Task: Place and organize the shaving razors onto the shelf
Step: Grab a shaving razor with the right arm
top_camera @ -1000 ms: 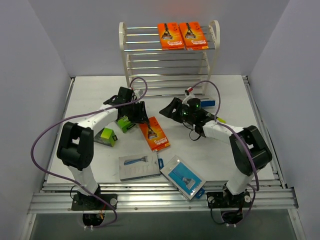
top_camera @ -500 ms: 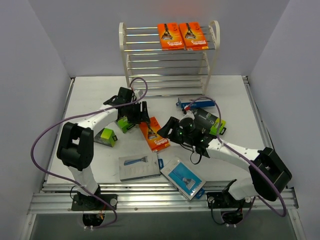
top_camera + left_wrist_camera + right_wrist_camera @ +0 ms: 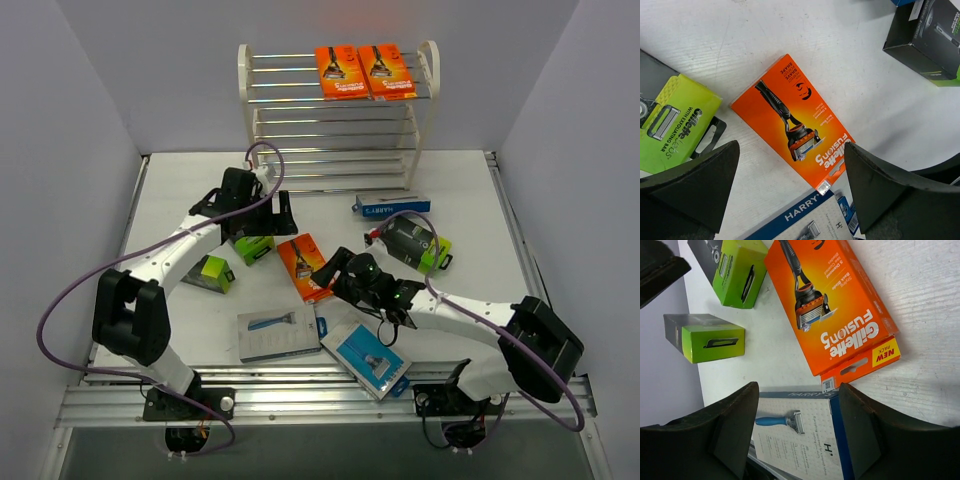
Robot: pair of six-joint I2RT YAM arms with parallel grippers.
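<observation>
The shelf (image 3: 335, 110) is cream-white with silver rods. The two orange cards (image 3: 342, 72) on it match the third orange card (image 3: 795, 125) on the white desk (image 3: 180, 190), which is printed with a black-and-orange razor, white lettering and a yellow tag. The two lime boxes (image 3: 211, 272) are lime green and grey-black, the dark box (image 3: 418, 243) is black edged in lime, the grey pack (image 3: 278, 333) shows a blue razor, and the blue pack (image 3: 368, 357) has a pale border.

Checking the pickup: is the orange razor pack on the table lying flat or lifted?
Flat, face up on the table. Both wrist views show the orange pack from its printed front, with the fingers spread above it, not gripping it.
</observation>
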